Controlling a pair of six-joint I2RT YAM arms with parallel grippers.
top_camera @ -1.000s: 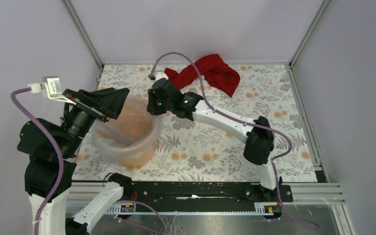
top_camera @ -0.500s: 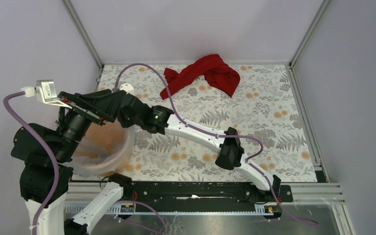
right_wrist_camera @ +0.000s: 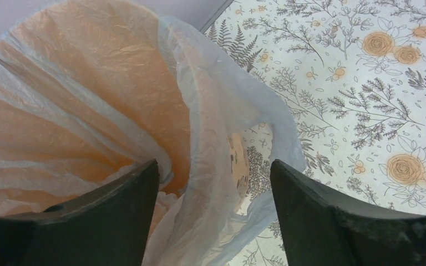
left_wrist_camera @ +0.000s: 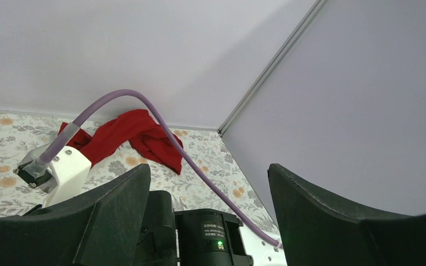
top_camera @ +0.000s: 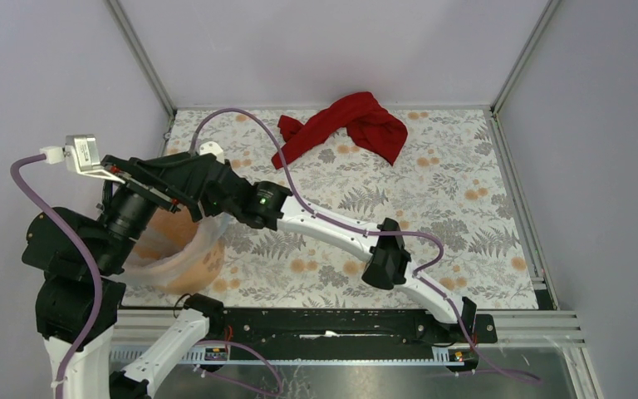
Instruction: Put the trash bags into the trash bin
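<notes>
Floral table: bag lining bin.
Bag rim hangs loose just below the right gripper, jaws wide and empty; left gripper, equally wide, aims away toward the far wall; the right arm is nearer.

Trash bin partly beneath left arm

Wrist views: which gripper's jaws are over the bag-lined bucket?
The right gripper: its open jaws frame the trash bag lining the orange bucket. The left gripper looks toward the red cloth instead.
</notes>
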